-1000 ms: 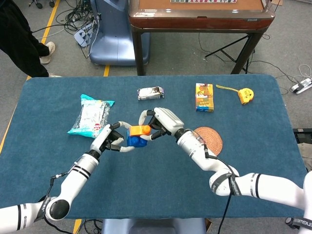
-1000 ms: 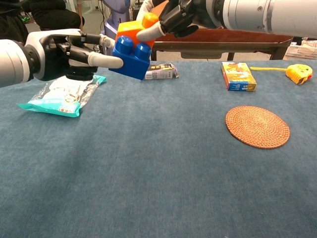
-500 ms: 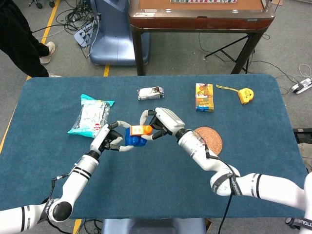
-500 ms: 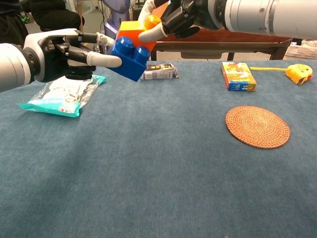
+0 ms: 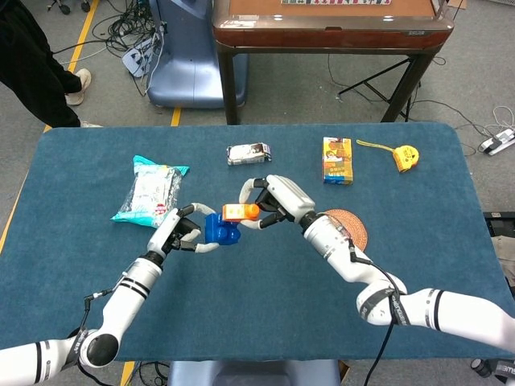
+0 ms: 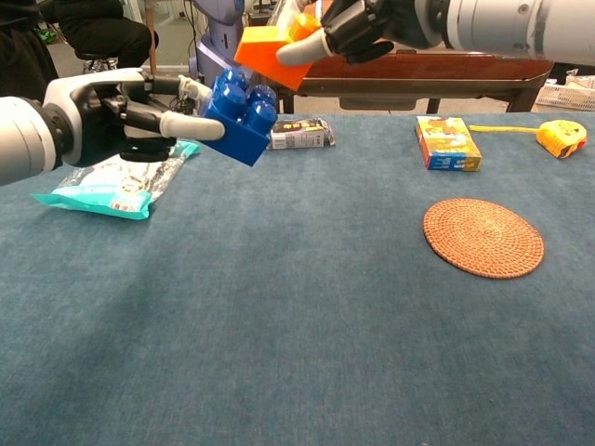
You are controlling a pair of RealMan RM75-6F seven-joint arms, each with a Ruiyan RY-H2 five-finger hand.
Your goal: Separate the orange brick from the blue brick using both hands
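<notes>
Separately held: left hand (image 6: 102, 116) grips blue plastic brick (image 6: 237, 116); right hand (image 6: 372, 23) pinches orange plastic brick (image 6: 270, 51). Chest view alone shows a gap between them.

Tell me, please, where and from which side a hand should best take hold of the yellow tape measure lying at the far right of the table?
Probably across the flat sides of the tape measure, coming from above: its compact yellow body lies flat on the table, with its strap trailing left and open cloth around it.
</notes>
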